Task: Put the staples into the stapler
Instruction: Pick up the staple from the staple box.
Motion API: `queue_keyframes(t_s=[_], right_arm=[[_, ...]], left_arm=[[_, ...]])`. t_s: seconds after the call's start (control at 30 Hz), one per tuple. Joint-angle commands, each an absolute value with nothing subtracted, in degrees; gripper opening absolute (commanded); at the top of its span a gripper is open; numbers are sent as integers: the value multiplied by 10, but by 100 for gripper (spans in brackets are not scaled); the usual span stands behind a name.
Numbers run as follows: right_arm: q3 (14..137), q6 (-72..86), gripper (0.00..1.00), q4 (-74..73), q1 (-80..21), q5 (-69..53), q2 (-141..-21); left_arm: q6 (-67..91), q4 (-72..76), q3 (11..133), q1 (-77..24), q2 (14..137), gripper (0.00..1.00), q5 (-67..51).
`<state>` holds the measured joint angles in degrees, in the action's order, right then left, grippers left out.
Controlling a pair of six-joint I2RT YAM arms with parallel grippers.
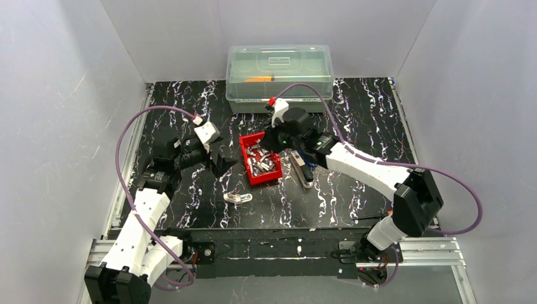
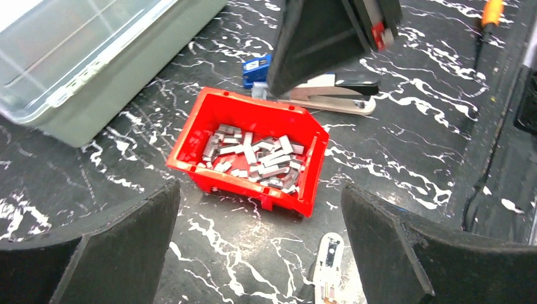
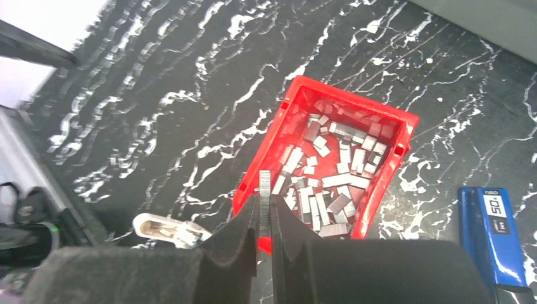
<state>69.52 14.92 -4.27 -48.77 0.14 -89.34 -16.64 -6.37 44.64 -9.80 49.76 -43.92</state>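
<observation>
Right fingers [image 3: 244, 237] are pinched shut on a single strip of staples [image 3: 265, 187], which stands on edge between their tips, above the rim of the red bin. Left fingers [image 2: 142, 221] are spread wide with nothing between them. They hover low over the desk on the bin's left side and face it.

A black desk [image 1: 370, 120] veined with white carries everything. At its far edge stands a clear lidded container [image 1: 279, 69] with something orange inside. Nearer the middle, apart from the container, sits the open-topped red bin [image 1: 247, 142]. Just right of the bin lies the stapler [image 2: 335, 88], with a black top, silvery middle and pale base. In the top view the right arm partly covers it, and I cannot tell whether it is open. A small blue box [image 3: 491, 231] lies just beside one end of the stapler, near the bin. A small white plastic piece [image 1: 237, 198] rests on the desk near the bin's front, apart from it. Loose staples [image 2: 259, 155], short silvery-grey strips, lie heaped across the bin's floor.
</observation>
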Motion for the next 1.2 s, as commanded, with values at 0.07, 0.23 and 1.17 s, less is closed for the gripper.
queue_keyframes(t_s=[0.07, 0.23, 1.17], right_arm=[[658, 208, 16, -12, -417, -211, -863], [655, 233, 16, 19, -368, -384, -885], [745, 192, 18, -30, -361, -578, -974]], left_arm=[[-246, -41, 429, -97, 515, 98, -548], [-330, -19, 430, -111, 542, 98, -582], [-826, -144, 511, -196, 687, 74, -668]])
